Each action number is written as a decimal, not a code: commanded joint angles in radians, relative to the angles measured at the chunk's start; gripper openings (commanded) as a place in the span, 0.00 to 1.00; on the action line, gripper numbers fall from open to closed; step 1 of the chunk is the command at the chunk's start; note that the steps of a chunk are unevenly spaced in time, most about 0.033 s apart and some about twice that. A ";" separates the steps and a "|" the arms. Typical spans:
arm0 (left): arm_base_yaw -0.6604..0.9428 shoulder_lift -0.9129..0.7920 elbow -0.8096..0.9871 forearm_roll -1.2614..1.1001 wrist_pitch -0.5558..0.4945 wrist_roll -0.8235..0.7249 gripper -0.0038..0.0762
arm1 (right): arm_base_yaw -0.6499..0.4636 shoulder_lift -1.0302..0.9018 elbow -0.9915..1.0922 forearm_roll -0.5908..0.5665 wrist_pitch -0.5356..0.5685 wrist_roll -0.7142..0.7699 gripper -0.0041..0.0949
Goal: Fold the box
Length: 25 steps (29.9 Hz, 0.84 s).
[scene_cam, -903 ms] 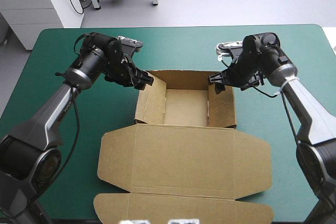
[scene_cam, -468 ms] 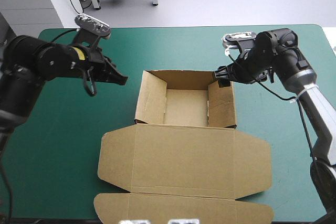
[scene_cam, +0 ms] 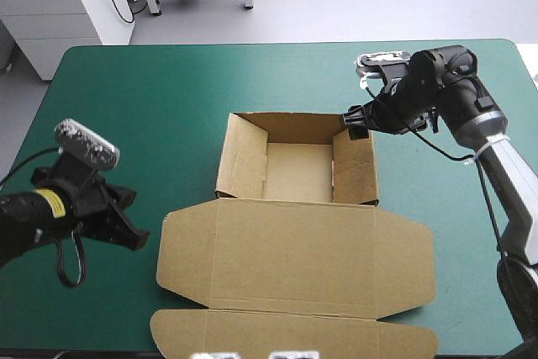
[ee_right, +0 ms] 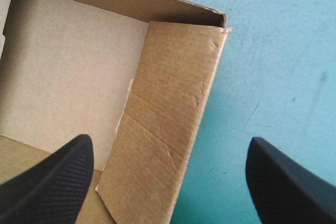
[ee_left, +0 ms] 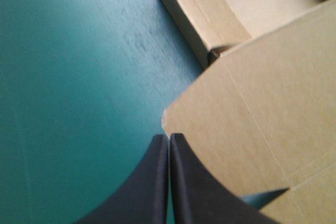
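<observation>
The brown box (scene_cam: 296, 172) stands mid-table as an open tray with its walls raised. Its lid (scene_cam: 294, 258) lies flat toward the near edge. My left gripper (scene_cam: 139, 240) is shut and holds nothing. It hovers high over the cover just left of the lid's left flap. In the left wrist view the fingers (ee_left: 169, 141) meet in a point, with the flap's corner (ee_left: 173, 113) right ahead. My right gripper (scene_cam: 352, 121) hovers open over the tray's far right corner. In the right wrist view its gripper (ee_right: 168, 148) straddles the inward-leaning right wall (ee_right: 168, 114) without touching it.
Teal-green cover (scene_cam: 160, 98) lies bare to the left of, beyond and to the right of the box. The lid's front flap (scene_cam: 294, 334) reaches almost to the table's near edge.
My left arm has swung away from the tray's far left corner to the near left of the table, and its fingers have shut. The right gripper lifted slightly off the wall, then stayed still.
</observation>
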<state>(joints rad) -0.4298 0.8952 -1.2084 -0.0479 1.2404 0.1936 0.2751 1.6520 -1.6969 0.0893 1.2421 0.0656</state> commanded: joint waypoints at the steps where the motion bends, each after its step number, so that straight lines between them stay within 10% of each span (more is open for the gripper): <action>1: 0.000 -0.110 0.144 -0.002 0.024 -0.030 0.04 | 0.001 -0.027 -0.029 0.005 -0.002 -0.007 0.79; 18: 0.000 -0.445 0.541 0.002 -0.052 -0.112 0.04 | 0.001 0.198 -0.027 0.002 0.009 0.054 0.78; 25: 0.000 -0.456 0.541 0.040 -0.071 -0.131 0.04 | 0.001 0.202 -0.027 0.001 0.009 0.066 0.37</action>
<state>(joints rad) -0.4298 0.4310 -0.6441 -0.0350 1.2262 0.0891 0.2751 1.9073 -1.6969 0.0848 1.2320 0.1245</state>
